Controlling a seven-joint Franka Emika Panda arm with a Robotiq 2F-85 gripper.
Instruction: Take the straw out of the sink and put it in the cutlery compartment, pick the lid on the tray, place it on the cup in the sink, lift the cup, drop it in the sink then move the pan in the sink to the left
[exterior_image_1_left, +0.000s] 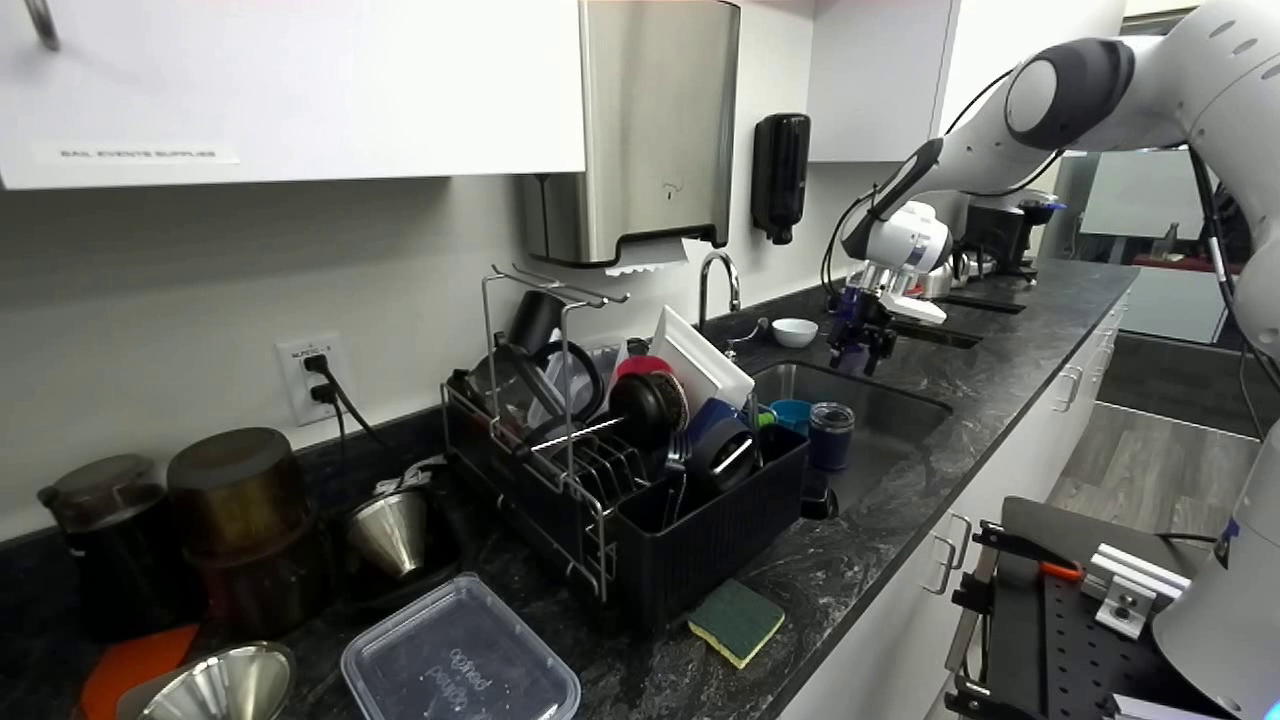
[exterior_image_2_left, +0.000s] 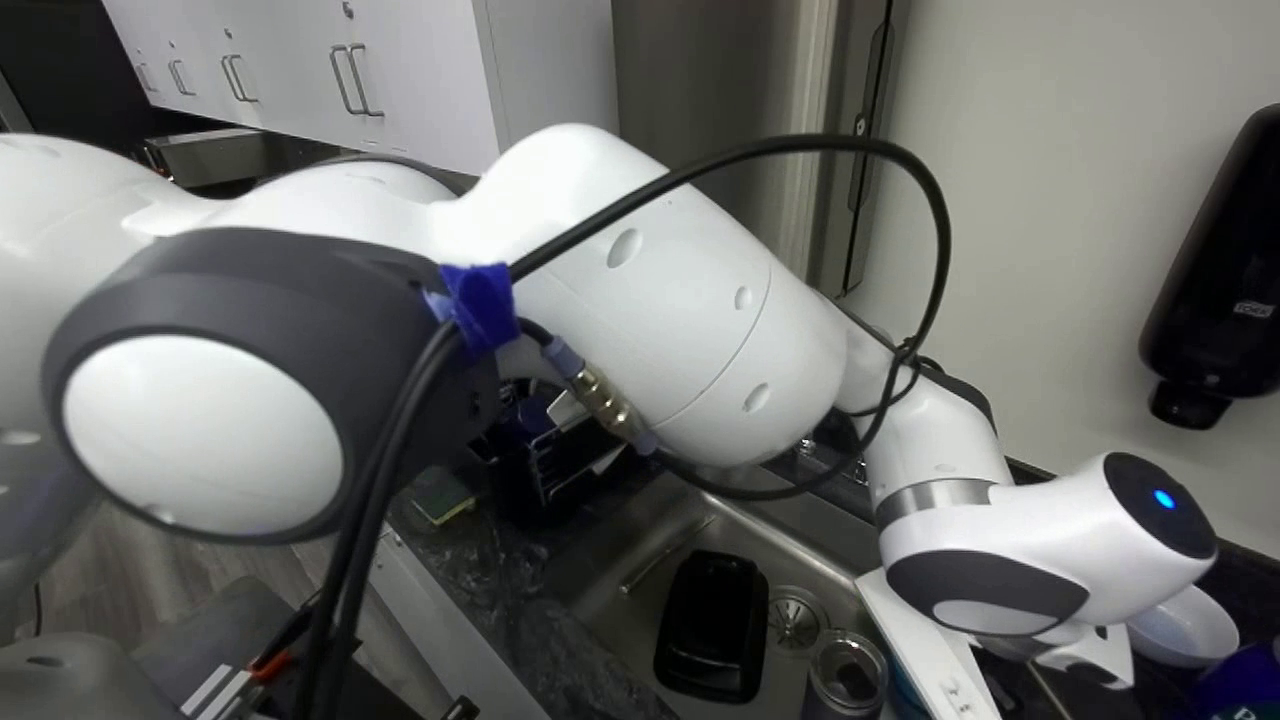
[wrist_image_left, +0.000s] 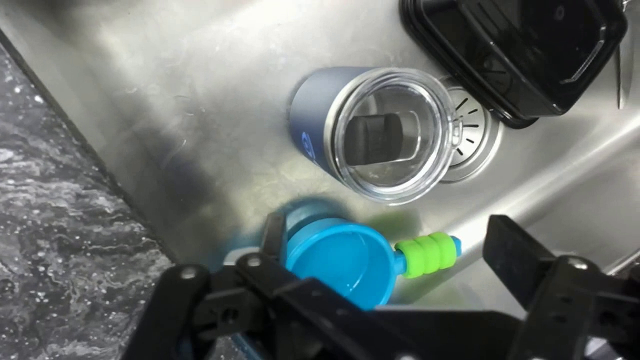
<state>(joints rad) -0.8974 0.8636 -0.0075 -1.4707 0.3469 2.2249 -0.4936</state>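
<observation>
Hanging over the sink (wrist_image_left: 215, 55), the jaws stand wide apart, holding nothing, while the blue pan (wrist_image_left: 345, 260) sits down inside near the dark blue tumbler (wrist_image_left: 320, 110) with its clear lid (wrist_image_left: 392, 137) on.

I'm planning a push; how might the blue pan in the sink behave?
The blue pan looks like plastic, so it is probably light and stiff. The shiny sink may let it slide easily. Its green handle sticks out sideways, so an off-centre push might spin it.
</observation>
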